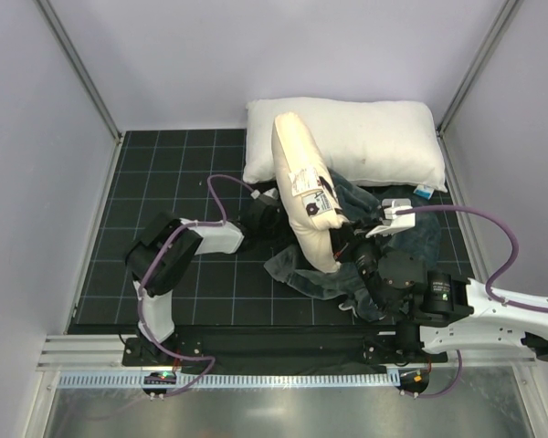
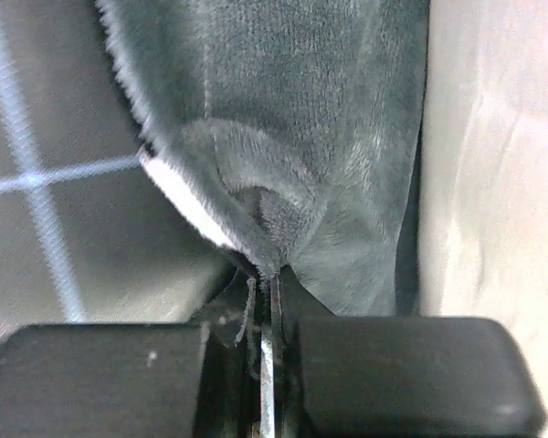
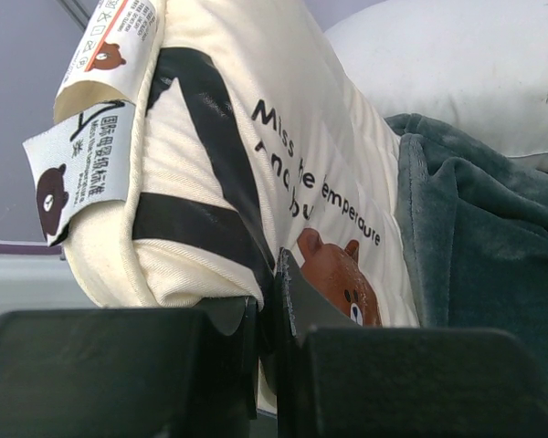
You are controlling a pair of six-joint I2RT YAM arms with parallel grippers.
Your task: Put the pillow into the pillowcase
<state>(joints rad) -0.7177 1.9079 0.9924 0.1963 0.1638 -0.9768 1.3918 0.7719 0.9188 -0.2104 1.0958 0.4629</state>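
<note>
The cream pillow stands on edge, curved, over the middle of the mat; its bear face and dark text show in the right wrist view. My right gripper is shut on the pillow's upper edge. The pillowcase lies crumpled, grey face up, under and to the right of the pillow. My left gripper is shut on a pinch of the grey plush pillowcase, with a white stripe edge showing beside it. The pillow is right next to that pinch.
A larger plain white pillow lies at the back of the black gridded mat. Grey walls enclose the cell on three sides. A purple cable loops over my right arm.
</note>
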